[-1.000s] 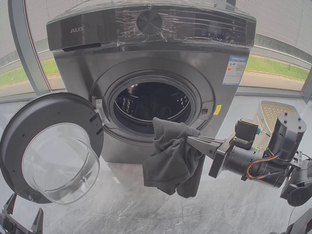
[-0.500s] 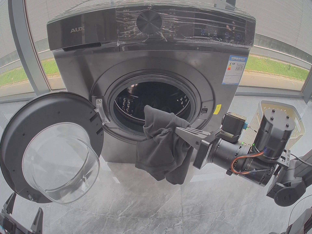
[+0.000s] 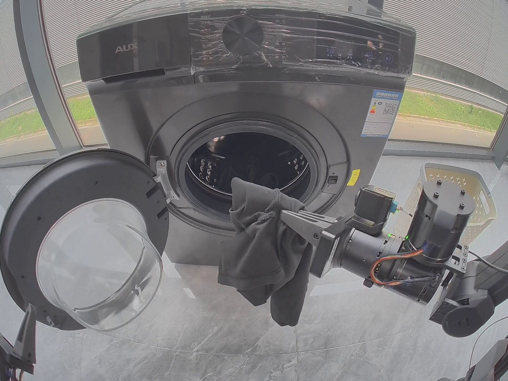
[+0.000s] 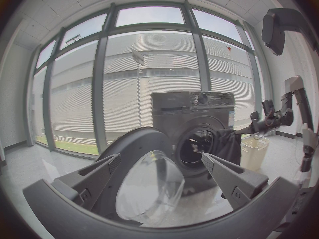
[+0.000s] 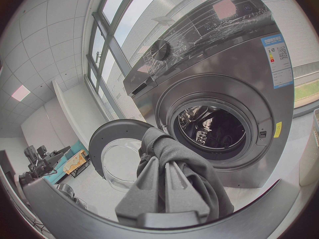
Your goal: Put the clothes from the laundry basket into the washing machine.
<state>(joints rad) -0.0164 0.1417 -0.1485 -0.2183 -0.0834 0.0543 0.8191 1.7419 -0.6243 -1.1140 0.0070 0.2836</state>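
as the right claw [image 3: 284, 216] clamps a dark garment [image 3: 259, 250] before the mouth of the washing machine [image 3: 243, 96], loading is midway; next, probably push it inside.

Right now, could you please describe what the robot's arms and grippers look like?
The right gripper has two dark grey fingers tapering to a wedge. The right arm is made of black and dark grey cylinders, with an orange cable looping along the wrist, a boxy black camera and a bolted round joint cap. The left gripper has matching pointed fingers with textured pads.
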